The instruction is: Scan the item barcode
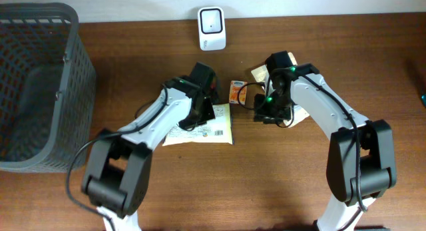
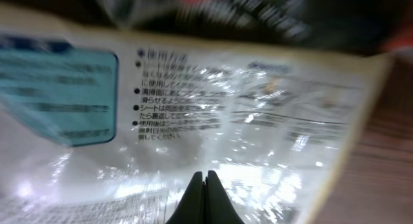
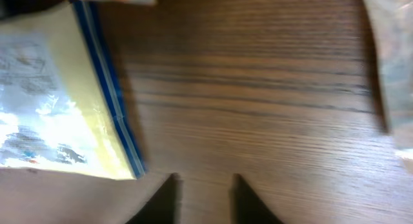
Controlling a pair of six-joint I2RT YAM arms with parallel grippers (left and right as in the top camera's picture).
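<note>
Left claw (image 2: 205, 180) pressed together, nothing between the tips; tips point at the glossy face of the packet (image 2: 258, 121), cannot tell if they touch it; that face shows black Japanese print and a teal panel on the left, all blurred; from overhead the left claw sits over the packet's top edge; packet lies flat on the table (image 1: 133, 58) between the two arms, pale yellow, printed side up; small dark print near its right end, too small to read.

Right claw (image 3: 203, 188) spread, holding nothing; bare wood shows between its fingers; in the right wrist view the packet's blue-striped edge lies to the left, apart from the fingers; orange sachet (image 1: 237, 90) sits just beyond the packet's upper right corner, between the two claws; clear wrapper (image 3: 395, 69) at the right edge of the right wrist view, partly under the right arm from overhead.

Scanner (image 1: 212, 28), white, stands at the far edge of the table, well apart from the packet; dark mesh basket (image 1: 80, 64) at the table's left end, well apart from both claws.
</note>
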